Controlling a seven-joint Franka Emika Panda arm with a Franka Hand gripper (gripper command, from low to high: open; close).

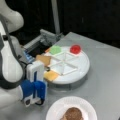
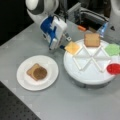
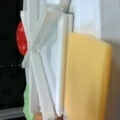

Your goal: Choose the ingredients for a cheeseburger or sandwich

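Note:
A white round tray point(image 2: 85, 78) with raised dividers holds the loose ingredient pieces: a yellow-orange cheese square point(image 2: 73, 47), a tan toast square point(image 2: 92, 40), a green leaf piece point(image 2: 113, 49) and a red disc point(image 2: 113, 68). My gripper point(image 2: 63, 47) is at the tray's edge, right at the cheese point(image 1: 51, 75), its blue-and-white hand angled down toward it. The cheese point(image 3: 86, 77) fills the right of the wrist view, where no fingers show. On the white plate point(image 2: 25, 82) the sandwich stands as a toast square point(image 2: 32, 69) with the brown patty point(image 2: 40, 74) on top.
A grey metal fixture point(image 1: 47, 37) and a dark opening lie behind the tray point(image 1: 80, 72). A small orange piece point(image 2: 81, 28) sits at the back. The plate point(image 1: 53, 110) is near a front view's bottom. A black perforated mat point(image 2: 15, 107) borders the grey table.

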